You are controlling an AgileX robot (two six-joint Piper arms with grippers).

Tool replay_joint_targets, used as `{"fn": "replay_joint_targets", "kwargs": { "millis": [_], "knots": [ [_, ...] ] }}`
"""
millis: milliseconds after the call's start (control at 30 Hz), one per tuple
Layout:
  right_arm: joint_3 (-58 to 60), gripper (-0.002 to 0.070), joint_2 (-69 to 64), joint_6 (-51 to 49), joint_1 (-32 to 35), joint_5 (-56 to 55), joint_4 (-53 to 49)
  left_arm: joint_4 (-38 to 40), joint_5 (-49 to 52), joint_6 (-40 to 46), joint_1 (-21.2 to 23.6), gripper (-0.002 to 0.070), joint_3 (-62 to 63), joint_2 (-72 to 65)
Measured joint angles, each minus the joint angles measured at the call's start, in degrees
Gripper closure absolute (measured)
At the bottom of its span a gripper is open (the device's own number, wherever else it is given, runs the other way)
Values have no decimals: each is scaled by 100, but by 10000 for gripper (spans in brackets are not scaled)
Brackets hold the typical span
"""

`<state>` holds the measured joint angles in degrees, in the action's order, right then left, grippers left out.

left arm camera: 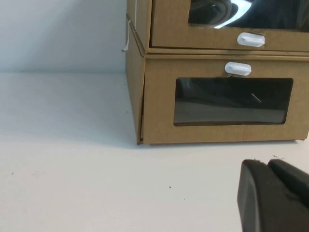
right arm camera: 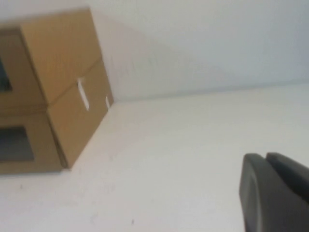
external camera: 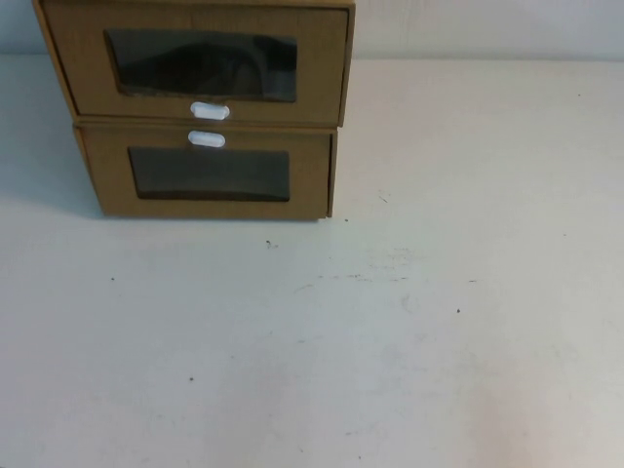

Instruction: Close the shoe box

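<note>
Two brown cardboard drawer boxes are stacked at the table's far left. The shoe box is the upper one, with a clear window and its white pull tab below the window. Its front stands about level with the lower box's front. It also shows in the left wrist view and the right wrist view. Neither gripper shows in the high view. My left gripper is shut and empty, low over the table, a short way in front of the boxes. My right gripper is shut and empty, off to the boxes' right.
The lower brown box has its white tab above its window and carries the shoe box. The white table stretches in front of and to the right of the boxes. A pale wall stands behind.
</note>
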<state>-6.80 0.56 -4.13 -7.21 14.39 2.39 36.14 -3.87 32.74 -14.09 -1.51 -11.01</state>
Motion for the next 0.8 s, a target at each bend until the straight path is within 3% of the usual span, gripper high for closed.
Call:
{"fn": "replay_joint_targets", "kwargs": {
  "millis": [100,200,400,800],
  "knots": [
    [54,687,9,882,0,665,642,0,0,0,0,680,0,0],
    [257,687,22,1130,0,600,732,0,0,0,0,680,0,0],
    [811,687,22,1225,0,-95,822,0,9,0,0,680,0,0],
    [833,687,22,1234,0,565,373,0,9,0,0,680,0,0]
  ]
}}
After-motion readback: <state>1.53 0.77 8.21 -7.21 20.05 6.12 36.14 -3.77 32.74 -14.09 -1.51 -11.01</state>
